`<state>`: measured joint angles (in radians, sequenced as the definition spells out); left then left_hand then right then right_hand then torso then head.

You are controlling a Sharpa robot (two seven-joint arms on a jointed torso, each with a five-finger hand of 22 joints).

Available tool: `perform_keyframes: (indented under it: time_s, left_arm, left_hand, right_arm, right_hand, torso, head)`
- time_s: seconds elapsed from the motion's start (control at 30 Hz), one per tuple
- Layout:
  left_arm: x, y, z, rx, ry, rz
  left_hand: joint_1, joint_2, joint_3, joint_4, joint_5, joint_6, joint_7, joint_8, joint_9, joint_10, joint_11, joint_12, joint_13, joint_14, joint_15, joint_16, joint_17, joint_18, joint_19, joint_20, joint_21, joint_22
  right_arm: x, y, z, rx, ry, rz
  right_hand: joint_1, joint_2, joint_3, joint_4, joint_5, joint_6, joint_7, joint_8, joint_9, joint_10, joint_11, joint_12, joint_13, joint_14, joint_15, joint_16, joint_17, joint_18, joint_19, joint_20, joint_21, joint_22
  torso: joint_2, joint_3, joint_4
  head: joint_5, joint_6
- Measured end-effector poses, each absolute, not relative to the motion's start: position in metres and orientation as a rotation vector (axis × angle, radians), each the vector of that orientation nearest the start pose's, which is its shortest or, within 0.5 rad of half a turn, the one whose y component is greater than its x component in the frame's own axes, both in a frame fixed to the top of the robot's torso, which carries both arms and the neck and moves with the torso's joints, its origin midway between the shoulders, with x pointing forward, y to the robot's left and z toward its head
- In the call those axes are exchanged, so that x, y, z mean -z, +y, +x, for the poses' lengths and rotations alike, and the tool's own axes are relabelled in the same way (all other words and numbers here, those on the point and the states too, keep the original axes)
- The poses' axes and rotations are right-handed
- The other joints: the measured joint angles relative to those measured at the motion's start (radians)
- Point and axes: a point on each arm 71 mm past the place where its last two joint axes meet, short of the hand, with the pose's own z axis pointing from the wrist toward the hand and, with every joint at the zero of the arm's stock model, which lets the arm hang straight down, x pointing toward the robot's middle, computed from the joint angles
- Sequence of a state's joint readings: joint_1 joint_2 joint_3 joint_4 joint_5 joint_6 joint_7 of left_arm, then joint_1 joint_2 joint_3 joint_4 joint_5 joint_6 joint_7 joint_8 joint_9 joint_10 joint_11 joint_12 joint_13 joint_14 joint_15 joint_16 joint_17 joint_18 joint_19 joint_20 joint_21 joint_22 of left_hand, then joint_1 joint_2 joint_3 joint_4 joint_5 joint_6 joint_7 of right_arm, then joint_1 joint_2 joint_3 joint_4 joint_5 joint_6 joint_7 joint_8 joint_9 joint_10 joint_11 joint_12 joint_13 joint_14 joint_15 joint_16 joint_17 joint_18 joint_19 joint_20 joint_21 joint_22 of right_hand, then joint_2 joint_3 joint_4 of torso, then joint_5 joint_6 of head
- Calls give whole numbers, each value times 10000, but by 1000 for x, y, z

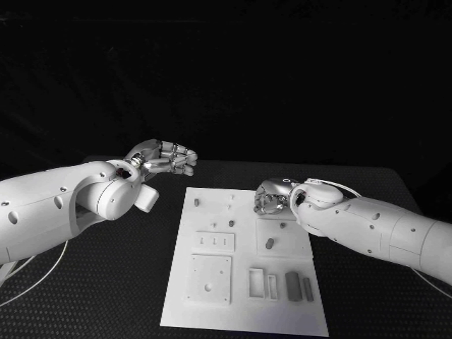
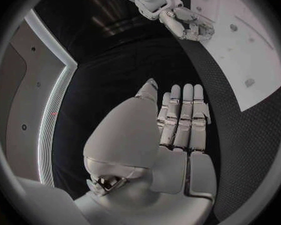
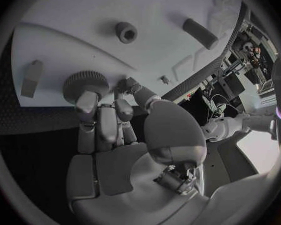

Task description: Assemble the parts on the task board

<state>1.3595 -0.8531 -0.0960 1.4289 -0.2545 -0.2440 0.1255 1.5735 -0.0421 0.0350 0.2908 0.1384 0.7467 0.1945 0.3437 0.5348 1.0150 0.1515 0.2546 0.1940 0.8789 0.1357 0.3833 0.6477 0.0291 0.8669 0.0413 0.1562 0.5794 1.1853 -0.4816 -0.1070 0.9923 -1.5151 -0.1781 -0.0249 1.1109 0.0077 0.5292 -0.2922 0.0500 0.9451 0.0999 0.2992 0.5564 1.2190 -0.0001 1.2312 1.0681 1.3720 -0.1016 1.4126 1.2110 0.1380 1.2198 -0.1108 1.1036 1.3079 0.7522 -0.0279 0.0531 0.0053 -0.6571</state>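
The white task board (image 1: 211,321) lies in the middle of the black table. My right hand (image 1: 273,198) is down at its far right part. In the right wrist view its fingertips (image 3: 86,103) and thumb grip a round knurled grey part (image 3: 84,82) on the board (image 3: 72,40). A small ring-shaped part (image 3: 125,32) and a dark peg (image 3: 200,33) lie on the board beyond it. My left hand (image 1: 167,157) is raised off the board's far left corner; its fingers (image 2: 183,116) are stretched out side by side and hold nothing.
On the board's near half sit two grey bars (image 1: 292,287), a white frame (image 1: 258,282), a square plate (image 1: 210,279) and an oval part (image 1: 270,244). Small pieces (image 1: 231,224) dot the far half. Black mat (image 1: 104,296) surrounds the board.
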Motion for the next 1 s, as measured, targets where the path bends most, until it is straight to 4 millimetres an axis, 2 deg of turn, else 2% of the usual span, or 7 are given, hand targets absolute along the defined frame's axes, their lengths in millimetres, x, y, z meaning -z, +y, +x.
perform_keyframes:
  time_s: [0.13,0.2,0.3,0.43,0.47,0.77,1.0]
  left_arm:
    - [137,239,523,12749,16307,-8791]
    - [137,239,523,12746,16306,-8792]
    - [137,239,523,12739,16301,-8796]
    - [137,240,523,12718,16287,-8808]
    - [137,241,523,12712,16283,-8812]
    - [137,245,524,12629,16232,-8856]
    - [137,247,525,12585,16187,-8868]
  left_hand:
    - [0,0,0,0,0,0,0,0,0,0,0,0,0,0,0,-1,0,-2,0,0,-17,0]
    - [0,0,0,0,0,0,0,0,-1,0,0,0,-1,0,0,-1,0,-4,0,0,-17,0]
    - [0,0,0,0,0,0,0,0,-1,0,0,0,-1,0,0,-1,0,-5,0,0,-17,0]
    - [0,0,0,0,0,0,0,0,-1,0,0,0,6,0,0,-1,11,-17,20,-20,-17,0]
    - [0,0,0,0,0,0,0,0,-1,0,0,0,9,0,0,-1,10,-65,37,-37,-17,-4]
    - [0,0,0,0,0,0,0,0,8,0,0,0,8,0,0,-40,21,-67,36,-37,-17,-8]
    - [-2,-2,0,0,0,0,0,0,7,0,0,0,18,0,0,-40,32,-68,36,-37,-17,-7]
  right_arm:
    - [250,-162,553,-4736,18111,-2965]
    - [251,-162,553,-4716,18052,-2974]
    - [251,-161,552,-4693,17934,-2979]
    - [251,-160,550,-4666,17743,-2975]
    - [251,-160,550,-4660,17671,-2968]
    - [239,-156,551,-4565,16792,-3000]
    - [230,-148,556,-4408,16294,-3060]
  right_hand:
    - [0,-1,1,-1,0,14,-12,45,42,5,-4,4,4,1,-1,5,0,0,0,1,4,0]
    - [-2,-3,28,-28,-7,15,-12,166,42,71,-71,54,52,1,-1,46,0,1,-1,1,58,0]
    - [-27,-29,96,9,-8,16,-13,213,42,125,-124,54,59,8,-123,46,-7,1,-1,2,58,0]
    - [-27,-29,121,-16,-12,18,-15,214,42,125,-125,54,59,-6,-140,46,-14,1,-1,3,58,0]
    - [-26,-30,121,-15,-36,19,-16,214,42,125,-125,54,59,-6,-140,46,-13,1,-1,3,58,0]
    - [27,-84,148,12,-37,51,-48,215,43,161,-161,53,58,-4,-141,45,-23,1,10,-5,95,0]
    - [2,-109,178,-17,-37,91,-82,215,45,181,-181,53,57,0,-144,45,-43,1,41,-34,95,0]
  torso:
    - [-5,0,-5]
    - [-9,0,-5]
    - [-11,0,-4]
    - [-12,-7,-4]
    - [-12,-7,-3]
    - [-22,-7,-15]
    - [-17,-7,-13]
  head:
    - [-4,-8]
    - [-7,-10]
    - [-12,-11]
    - [-12,5]
    - [-12,15]
    - [4,107]
    - [-5,227]
